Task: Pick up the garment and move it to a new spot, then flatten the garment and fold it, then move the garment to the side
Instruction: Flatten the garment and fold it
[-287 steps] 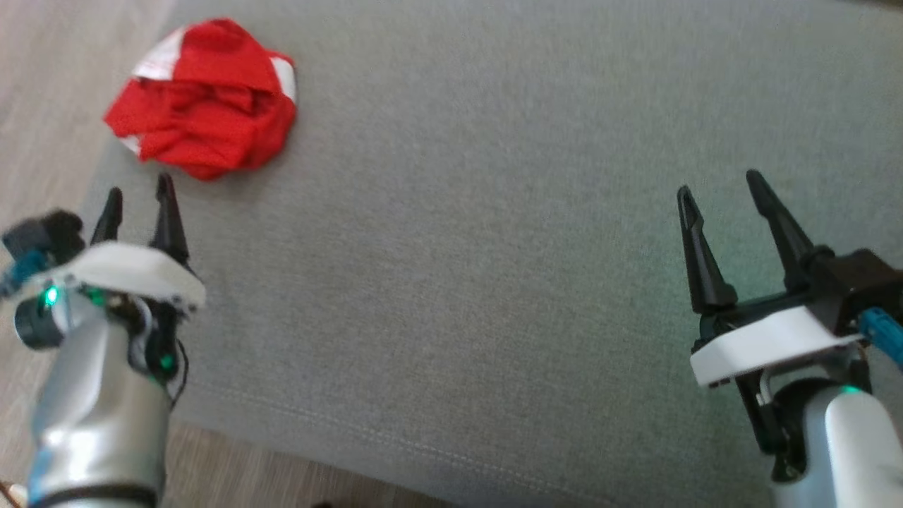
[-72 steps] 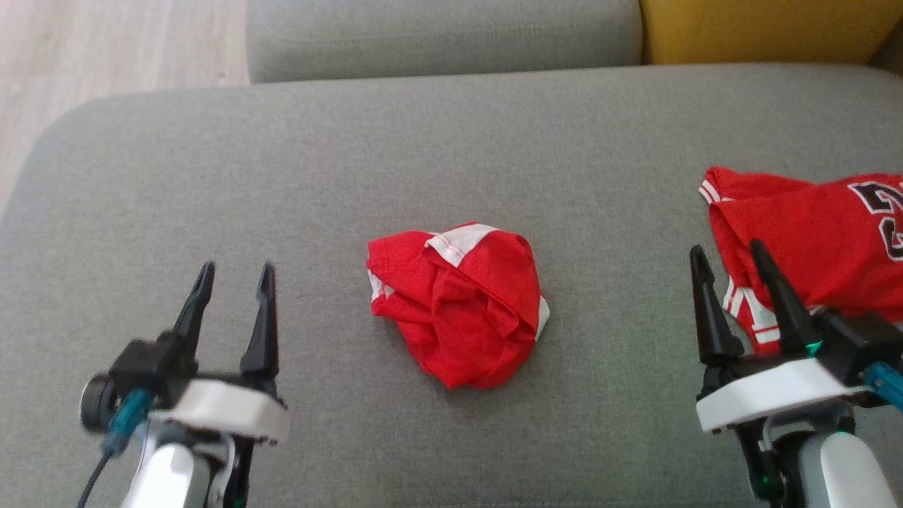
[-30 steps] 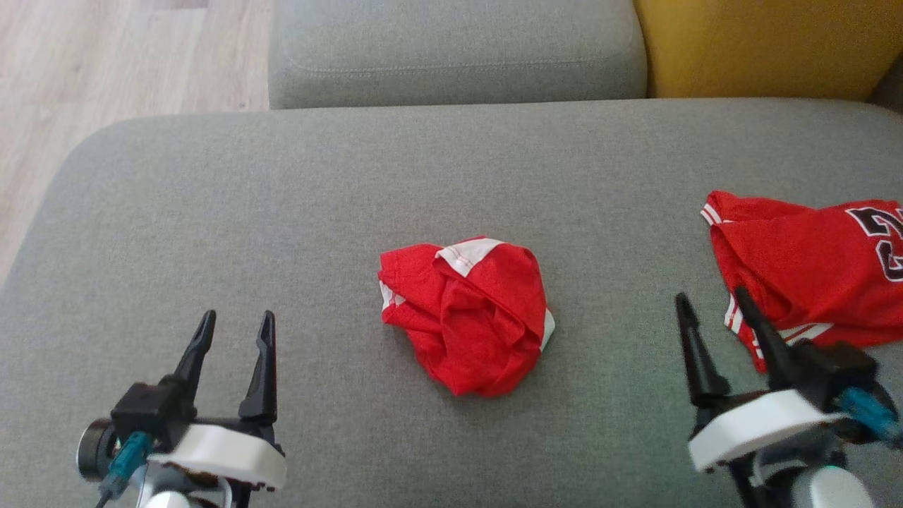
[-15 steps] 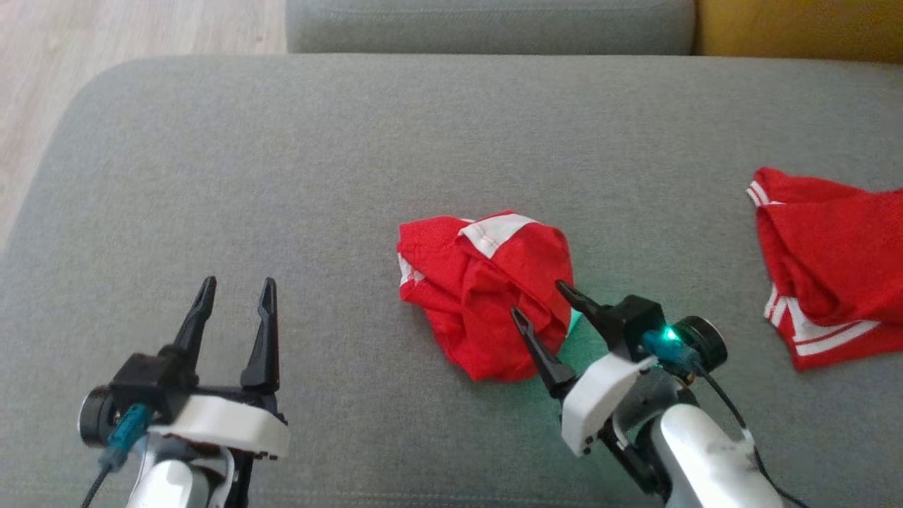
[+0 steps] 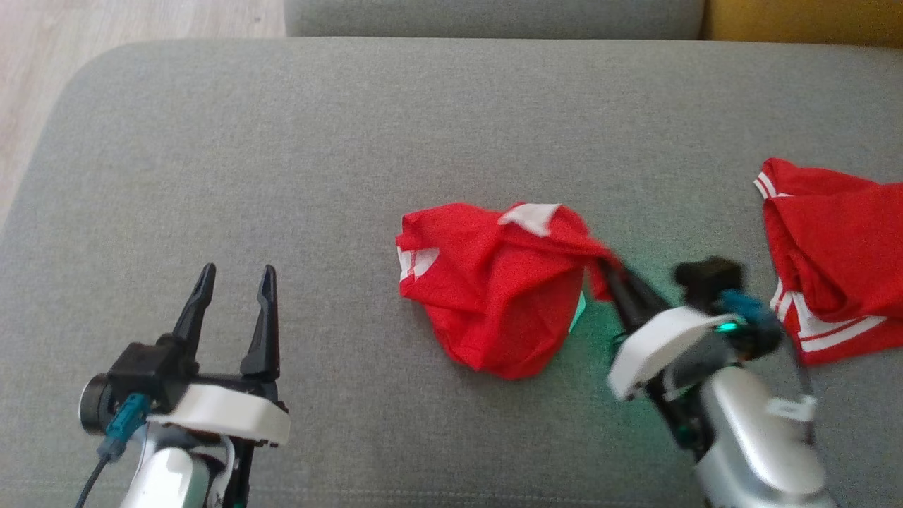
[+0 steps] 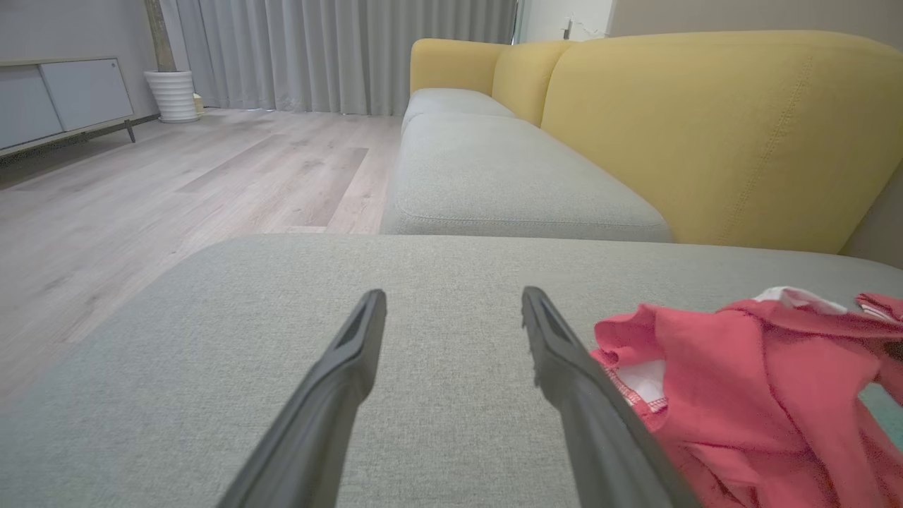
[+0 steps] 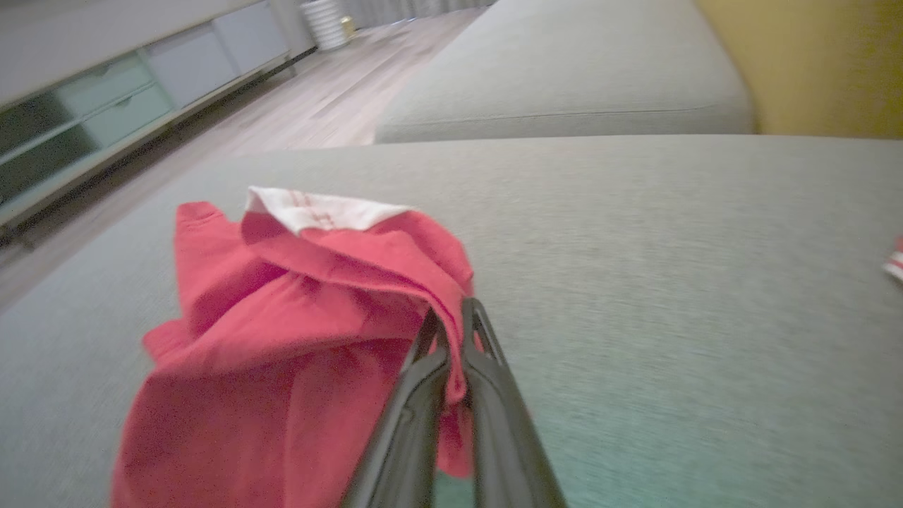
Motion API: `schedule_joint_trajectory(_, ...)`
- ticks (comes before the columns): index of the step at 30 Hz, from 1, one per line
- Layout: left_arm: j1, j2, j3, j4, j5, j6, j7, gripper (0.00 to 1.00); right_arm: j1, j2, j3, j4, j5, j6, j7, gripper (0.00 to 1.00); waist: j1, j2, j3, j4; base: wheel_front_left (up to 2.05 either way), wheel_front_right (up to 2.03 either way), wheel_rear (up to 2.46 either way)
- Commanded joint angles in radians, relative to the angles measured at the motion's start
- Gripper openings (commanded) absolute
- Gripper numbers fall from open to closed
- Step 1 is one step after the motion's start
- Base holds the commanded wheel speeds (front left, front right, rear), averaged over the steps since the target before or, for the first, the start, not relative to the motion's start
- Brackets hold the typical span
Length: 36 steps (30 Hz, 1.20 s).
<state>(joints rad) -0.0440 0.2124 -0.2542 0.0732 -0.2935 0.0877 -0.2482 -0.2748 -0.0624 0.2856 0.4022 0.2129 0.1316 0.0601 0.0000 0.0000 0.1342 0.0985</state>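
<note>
- Even soft daylight, no hard shadows on grey cushion (image 5: 282, 176).
- Green glow on it beside right gripper (image 5: 605, 268), motion-blurred in head view.
- Right wrist view smeared; left wrist view sharp.

surface: grey sofa cushion (image 5: 247, 176) | on it: crumpled red garment (image 5: 494, 296), red jersey (image 5: 832, 240)

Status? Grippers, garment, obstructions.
Copy: right gripper shut on crumpled red garment, at its right edge; left gripper open, apart from it; second red jersey on the grey sofa cushion, off to the right, not touching the garment.
</note>
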Motion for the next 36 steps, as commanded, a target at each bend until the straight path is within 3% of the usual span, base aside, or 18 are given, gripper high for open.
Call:
schedule_joint_trajectory(1,-0.039,0.008,0.039,-0.027,-0.006,0.000,-0.012,1.00,-0.009,0.011,-0.038,-0.025,0.040,-0.001,-0.014,0.00,0.0000,0.0000,-0.002,-0.004,0.00,0.00,0.00)
schedule_joint_trajectory(9,-0.045,0.003,0.039,-0.027,-0.004,-0.007,-0.013,1.00,0.008,0.012,-0.199,0.078,0.212,-0.001,-0.007,0.00,0.0000,0.0000,0.009,-0.008,0.00,0.00,0.00)
schedule_joint_trajectory(10,-0.046,0.003,0.038,-0.026,-0.004,-0.008,-0.013,1.00,0.006,0.012,-0.210,0.096,0.232,-0.001,-0.006,0.45,0.0000,0.0000,0.009,-0.008,0.00,0.00,0.00)
schedule_joint_trajectory(11,-0.046,0.002,0.039,-0.025,-0.004,-0.009,-0.013,1.00,0.003,0.012,-0.220,0.114,0.249,-0.001,-0.008,1.00,0.0000,0.0000,0.010,-0.009,0.00,0.00,0.00)
schedule_joint_trajectory(20,-0.041,-0.001,0.047,-0.022,0.001,-0.011,-0.013,1.00,-0.007,0.012,-0.235,0.127,0.270,-0.001,-0.102,1.00,0.0000,0.0000,-0.006,-0.015,0.00,0.00,0.00)
schedule_joint_trajectory(28,-0.016,-0.003,0.065,-0.042,0.014,0.002,-0.013,1.00,0.055,0.006,-0.222,-0.118,0.111,-0.001,-0.146,1.00,0.0000,0.0000,-0.043,-0.030,0.00,0.00,0.00)
schedule_joint_trajectory(36,0.023,0.002,0.062,-0.040,0.019,0.005,-0.013,1.00,0.178,-0.002,-0.193,-0.373,-0.032,-0.001,-0.063,1.00,0.0000,0.0000,-0.093,-0.042,0.00,0.00,0.00)
